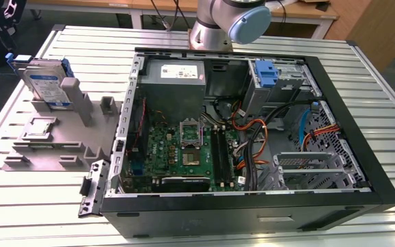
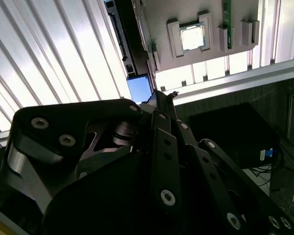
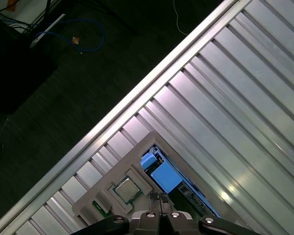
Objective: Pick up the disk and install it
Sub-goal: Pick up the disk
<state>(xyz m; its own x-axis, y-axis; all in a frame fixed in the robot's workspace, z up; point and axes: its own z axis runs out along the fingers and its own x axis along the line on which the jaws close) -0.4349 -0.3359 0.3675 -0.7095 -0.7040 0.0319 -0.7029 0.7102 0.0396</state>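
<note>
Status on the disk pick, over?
gripper shut, empty, over the grey holder. disk upright in it, not yet grasped. Nothing visible between them.

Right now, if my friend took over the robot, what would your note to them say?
Gripper: hangs above the disk, apart from it, not holding it.
Disk: stands upright in the grey holder, to the exterior view's left of the open case.
Done: nothing that shows; the disk is not picked up.
Left: the pick-up and the install.
</note>
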